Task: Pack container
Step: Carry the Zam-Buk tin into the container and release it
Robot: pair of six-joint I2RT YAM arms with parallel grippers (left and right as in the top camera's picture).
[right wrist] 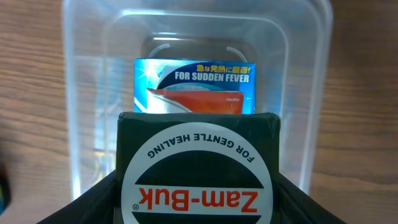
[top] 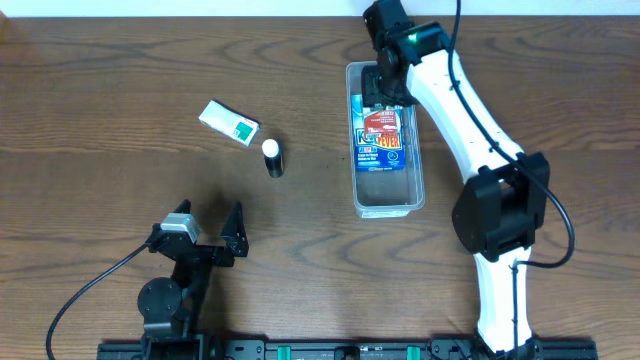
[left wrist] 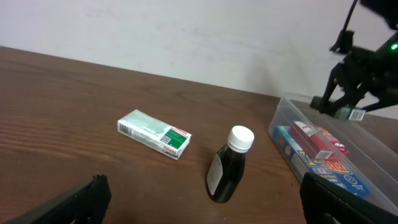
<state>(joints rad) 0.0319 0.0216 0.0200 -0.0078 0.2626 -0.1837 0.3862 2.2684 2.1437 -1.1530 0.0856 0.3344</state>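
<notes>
right gripper [right wrist: 199,208] is holding a dark green Zam-Buk box [right wrist: 199,165] at the far end of the clear container [right wrist: 320,93], label reading upside down. Its fingers [right wrist: 90,202] are showing only as dark wedges beside the box, so contact is probable, not certain. A blue fever-medicine box [right wrist: 196,81] is lying flat on the container floor, midway between the long walls. The wood worktop [right wrist: 31,93] is showing on both sides.

clear container [top: 390,200]; blue-and-red fever box [top: 381,145]; dark green zam-buk box [right wrist: 199,174], white disc, red lettering; dark bottle [top: 274,164], white cap [top: 270,147].
</notes>
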